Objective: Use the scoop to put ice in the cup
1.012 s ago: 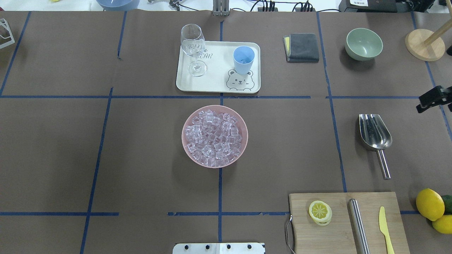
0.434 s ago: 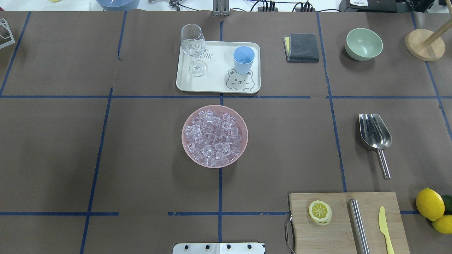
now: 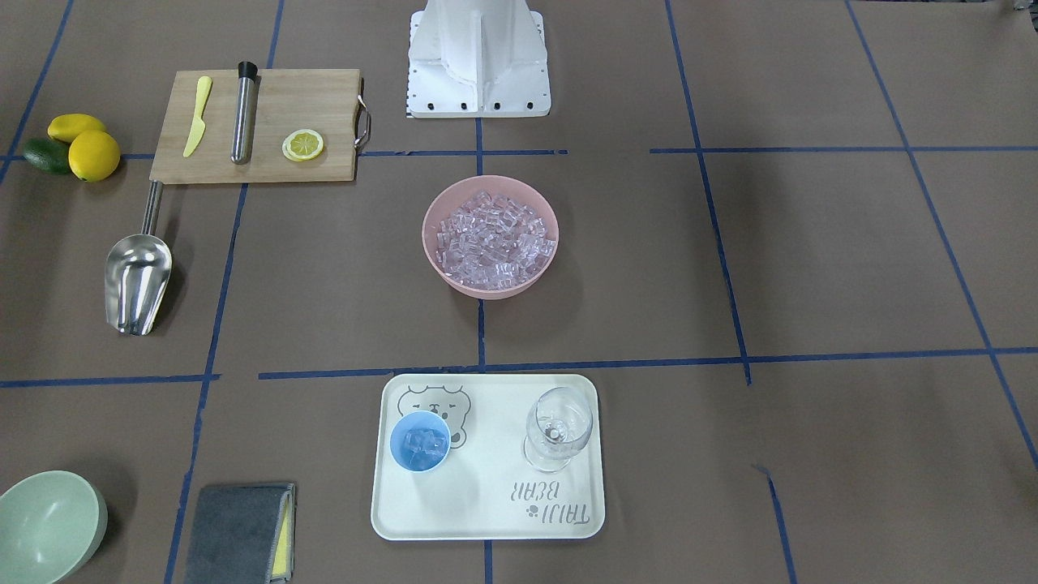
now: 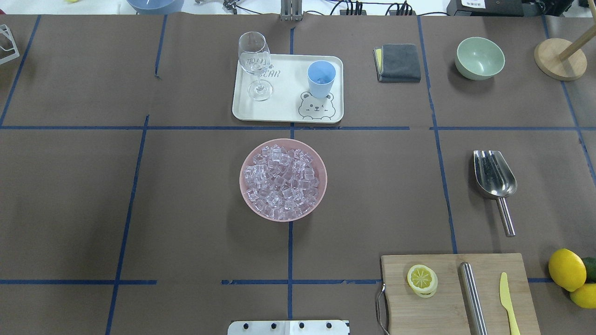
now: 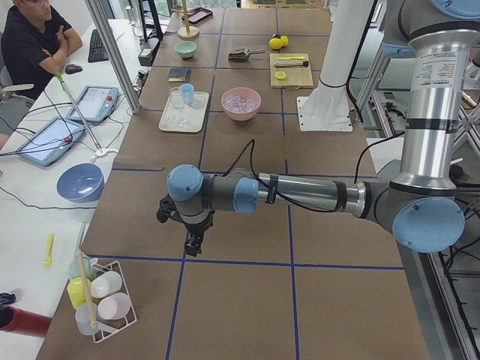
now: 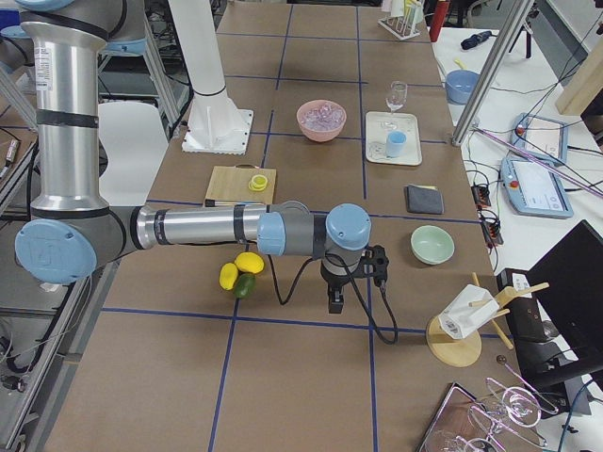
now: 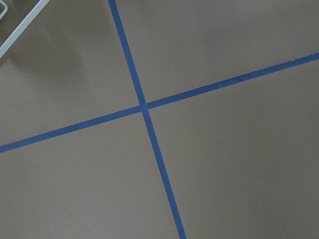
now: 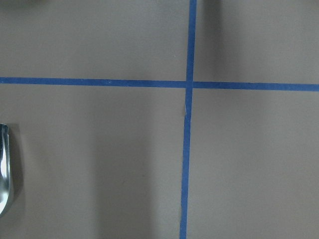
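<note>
Arms both reach out low and level over the table's ends, wrists bent so the left gripper (image 5: 193,244) and right gripper (image 6: 336,299) point down. I cannot tell whether either is spread or pressed together. My right wrist view catches only a sliver of the scoop (image 4: 494,174), which lies flat on the paper. The cup (image 3: 420,440) on the tray (image 3: 486,503) holds a few cubes, and most ice (image 4: 281,181) fills the pink bowl (image 4: 242,184).
</note>
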